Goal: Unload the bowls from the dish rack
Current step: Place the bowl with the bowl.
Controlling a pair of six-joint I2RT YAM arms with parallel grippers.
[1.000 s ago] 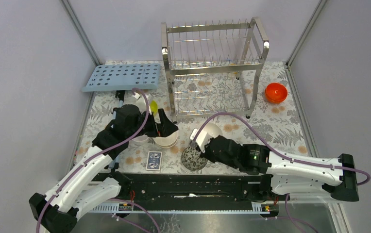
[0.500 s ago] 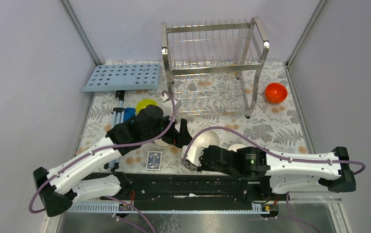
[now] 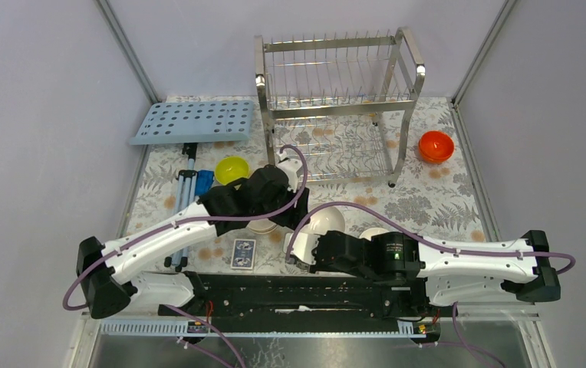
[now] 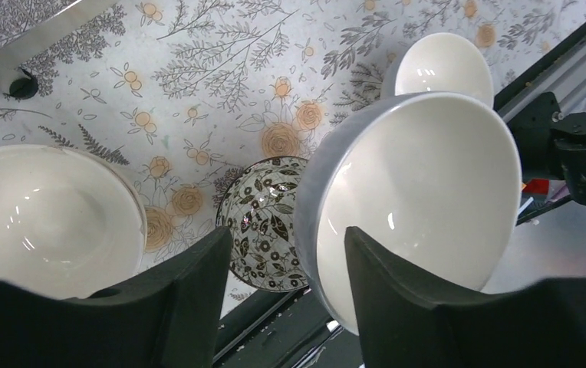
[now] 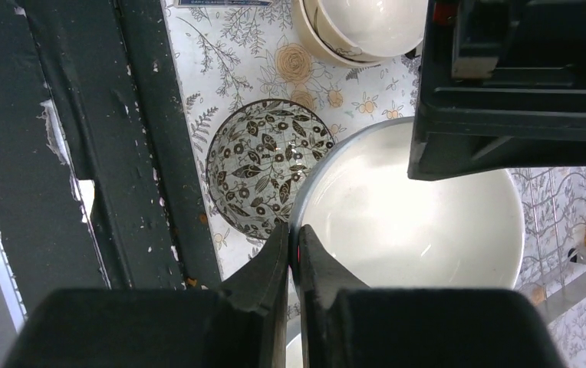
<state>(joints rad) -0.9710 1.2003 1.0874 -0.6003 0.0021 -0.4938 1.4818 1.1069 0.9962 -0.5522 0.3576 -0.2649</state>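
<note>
Within the last second my left arm swung right. My left gripper (image 4: 288,239), jaws apart and empty, now hangs beside the white bowl (image 5: 413,222). My right gripper (image 5: 293,239) stays clamped on that bowl's rim, over the dark patterned bowl (image 5: 255,165). The dish rack (image 3: 336,107) shows no bowls, so this is probably an early placement.

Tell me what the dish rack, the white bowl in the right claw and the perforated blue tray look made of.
Dish rack: polished steel wire and tube, by its mirror shine. White bowl, pinched at the rim by the right claw: likely glazed ceramic, glossy with sharp highlights; melamine possible. Tray: probably matte moulded plastic, evenly blue.
</note>
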